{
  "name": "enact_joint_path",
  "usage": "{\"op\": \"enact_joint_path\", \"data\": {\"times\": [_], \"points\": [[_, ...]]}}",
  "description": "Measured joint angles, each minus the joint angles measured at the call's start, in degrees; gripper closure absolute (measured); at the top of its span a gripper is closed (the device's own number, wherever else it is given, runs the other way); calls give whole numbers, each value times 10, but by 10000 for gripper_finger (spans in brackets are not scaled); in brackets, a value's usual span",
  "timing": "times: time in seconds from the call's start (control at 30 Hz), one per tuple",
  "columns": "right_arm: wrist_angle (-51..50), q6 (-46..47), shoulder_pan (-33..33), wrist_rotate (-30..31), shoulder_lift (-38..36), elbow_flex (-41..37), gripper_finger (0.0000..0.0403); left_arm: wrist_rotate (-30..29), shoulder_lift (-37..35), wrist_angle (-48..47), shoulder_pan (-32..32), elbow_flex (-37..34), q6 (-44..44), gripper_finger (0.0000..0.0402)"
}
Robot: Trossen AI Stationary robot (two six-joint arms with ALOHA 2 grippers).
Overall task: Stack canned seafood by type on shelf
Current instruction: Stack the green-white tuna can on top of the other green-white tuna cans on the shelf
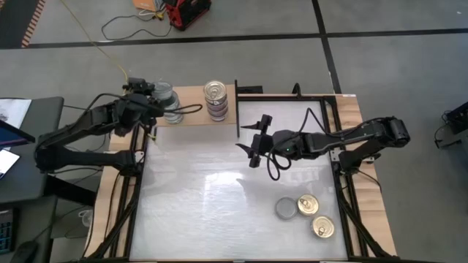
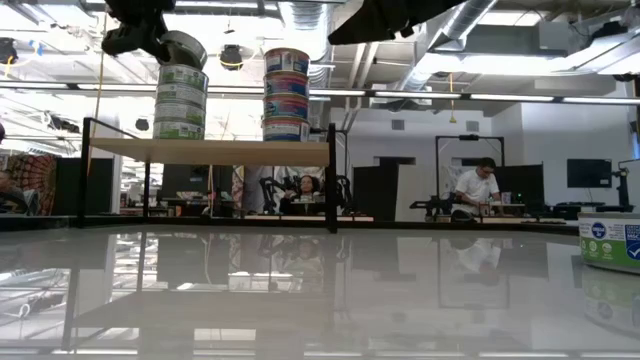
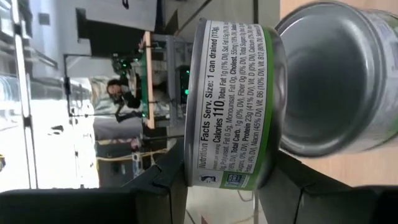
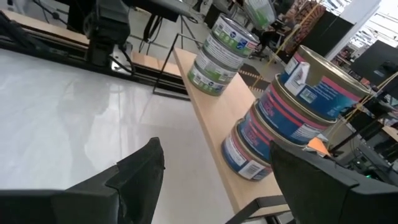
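Note:
The shelf (image 1: 191, 115) is a light wood board with a dark upright panel (image 1: 237, 109) at its right end. Two stacks of tins stand on it: green-labelled ones (image 2: 180, 100) and pink-and-blue ones (image 2: 286, 95). My left gripper (image 1: 156, 91) hovers over the green stack (image 1: 171, 106), shut on another green-labelled tin (image 3: 233, 102). My right gripper (image 1: 255, 143) is open above the white tabletop, right of the panel, and faces both stacks (image 4: 221, 56) (image 4: 292, 118). One silver-lidded tin (image 1: 286, 209) and two gold-lidded tins (image 1: 307, 204) (image 1: 322, 227) rest on the table's near right. My left gripper pinches the green-labelled tin between its two fingers (image 3: 168, 180), one on each flat end, with the label wall (image 3: 236, 168) showing between them. It comes in roughly level from the table's left. The tin (image 2: 186, 47) is lifted, tilted, just above the stack's silver top (image 3: 342, 87).
A further tin's label (image 2: 610, 240) shows at the low view's right edge. The black frame rails (image 1: 139, 183) run along the table's left and right sides. People sit in the room beyond the table (image 2: 480, 185). Bare white tabletop (image 1: 212, 204) lies between the shelf and the loose tins.

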Motion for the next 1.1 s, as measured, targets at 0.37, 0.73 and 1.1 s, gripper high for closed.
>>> {"op": "enact_joint_path", "data": {"times": [0.37, 0.73, 1.1], "points": [[2, 4, 0, 0, 0, 0, 82, 14, 34, -1, 12, 0, -4, 240], [2, 9, 0, 1, 0, 0, 82, 12, 29, -10, 12, 1, -6, 213], [2, 10, 0, 3, 0, 0, 82, -16, 31, -52, -18, 5, 13, 164]]}}
